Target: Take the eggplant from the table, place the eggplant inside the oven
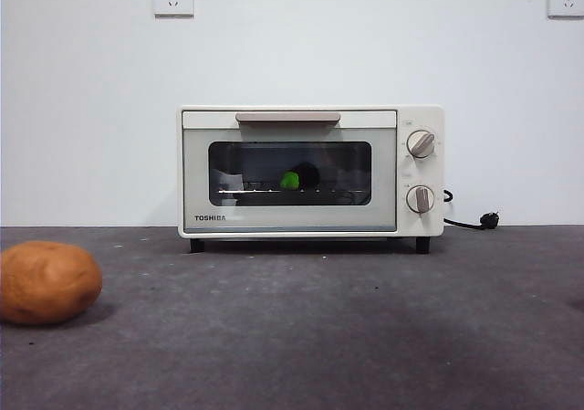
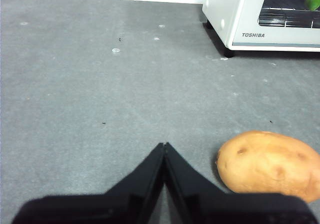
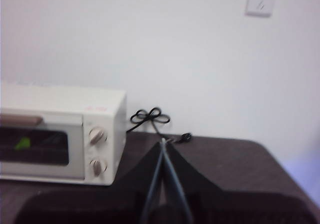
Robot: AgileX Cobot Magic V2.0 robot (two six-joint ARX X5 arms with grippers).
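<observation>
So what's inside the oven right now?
Through the shut oven door's dark glass, the eggplant lies on the wire rack, green cap showing. Most of its purple body is lost in the dark interior.

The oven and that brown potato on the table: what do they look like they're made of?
The oven: its shell looks like cream-painted metal with a smooth, slightly glossy finish, and the dark door window reflects like glass. Its handle and knobs look like matte beige plastic, though that is a guess. The potato: mottled brown skin with dark eye-like spots; real or a plastic toy, I cannot tell.
</observation>
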